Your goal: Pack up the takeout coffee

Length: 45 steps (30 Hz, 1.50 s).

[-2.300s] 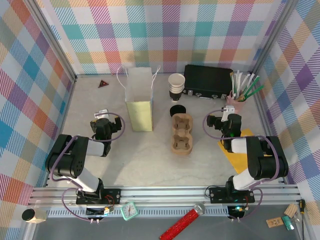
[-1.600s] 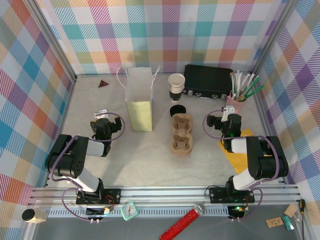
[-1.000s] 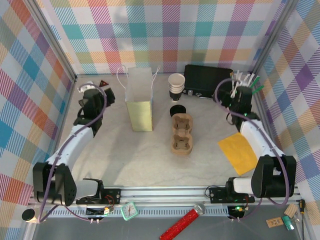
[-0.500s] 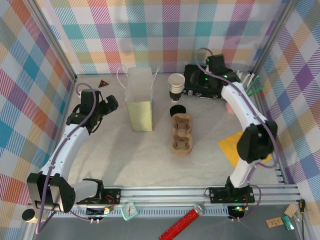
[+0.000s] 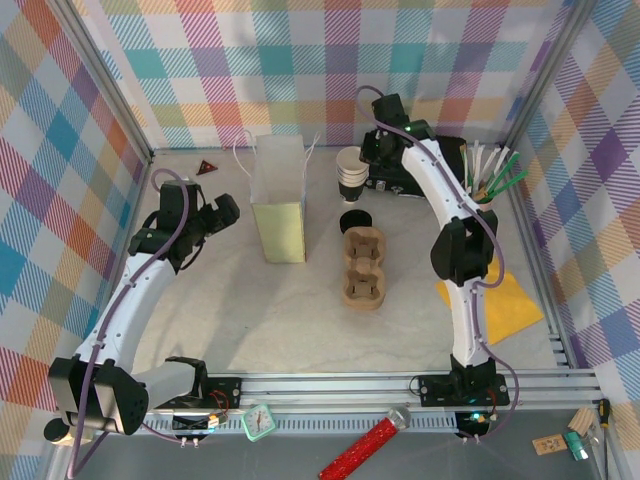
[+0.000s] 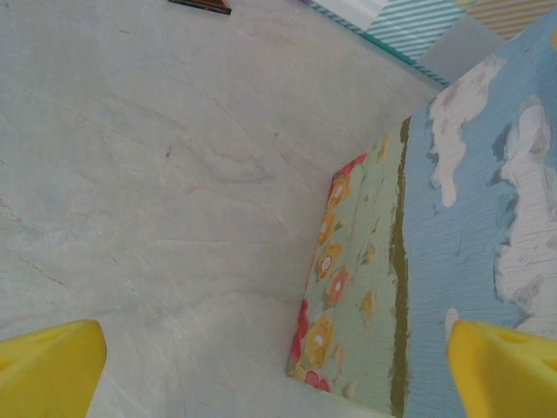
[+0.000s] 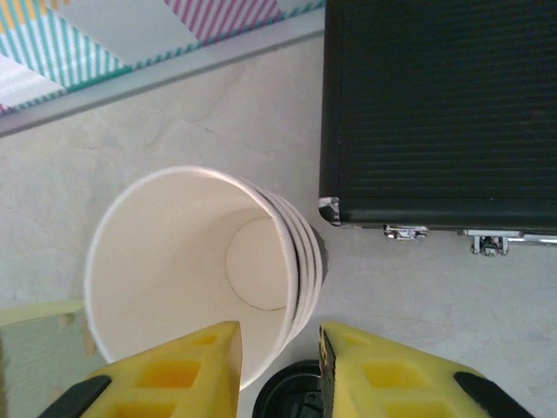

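Observation:
A loose black lid lies on the table between the stack of lidless paper cups and the cardboard cup carrier. The black lid shows at the bottom edge of the right wrist view. My right gripper is closing over the cup stack, with the top cup's rim passing between its yellow fingers. My left gripper is wide open, holds nothing and faces the side of the paper bag.
A black case lies at the back right, next to a holder of stirrers. A yellow napkin lies at the right. A small red triangle sits at the back left.
Both arms have unfolded from their rest near the front. The right gripper swung to the back over the cup stack. The left gripper moved up beside the paper bag.

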Each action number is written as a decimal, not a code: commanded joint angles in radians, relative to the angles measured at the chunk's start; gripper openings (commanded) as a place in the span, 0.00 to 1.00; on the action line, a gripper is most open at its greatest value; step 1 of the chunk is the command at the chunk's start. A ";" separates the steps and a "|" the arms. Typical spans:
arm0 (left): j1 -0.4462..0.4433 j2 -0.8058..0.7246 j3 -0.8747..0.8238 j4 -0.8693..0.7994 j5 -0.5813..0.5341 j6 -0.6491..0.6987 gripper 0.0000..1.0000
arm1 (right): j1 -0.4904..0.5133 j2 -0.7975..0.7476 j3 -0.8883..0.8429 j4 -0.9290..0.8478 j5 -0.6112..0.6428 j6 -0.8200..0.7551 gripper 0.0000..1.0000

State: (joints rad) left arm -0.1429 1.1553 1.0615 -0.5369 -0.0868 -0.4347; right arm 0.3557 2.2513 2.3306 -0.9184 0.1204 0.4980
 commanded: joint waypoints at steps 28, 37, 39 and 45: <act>-0.023 0.009 0.005 -0.023 0.001 -0.016 1.00 | -0.001 0.076 0.131 -0.020 -0.002 0.014 0.00; -0.023 0.013 0.013 -0.012 0.008 -0.019 1.00 | 0.000 -0.014 0.133 0.001 -0.030 0.012 0.00; -0.024 0.012 0.015 -0.011 0.015 -0.019 1.00 | 0.000 -0.040 0.133 0.011 -0.034 0.013 0.00; -0.039 0.001 0.037 -0.025 0.034 -0.018 1.00 | 0.000 -0.119 0.132 -0.015 -0.016 0.009 0.00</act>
State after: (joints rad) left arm -0.1673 1.1641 1.0618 -0.5484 -0.0792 -0.4492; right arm 0.3550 2.2127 2.4313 -0.9287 0.1005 0.5163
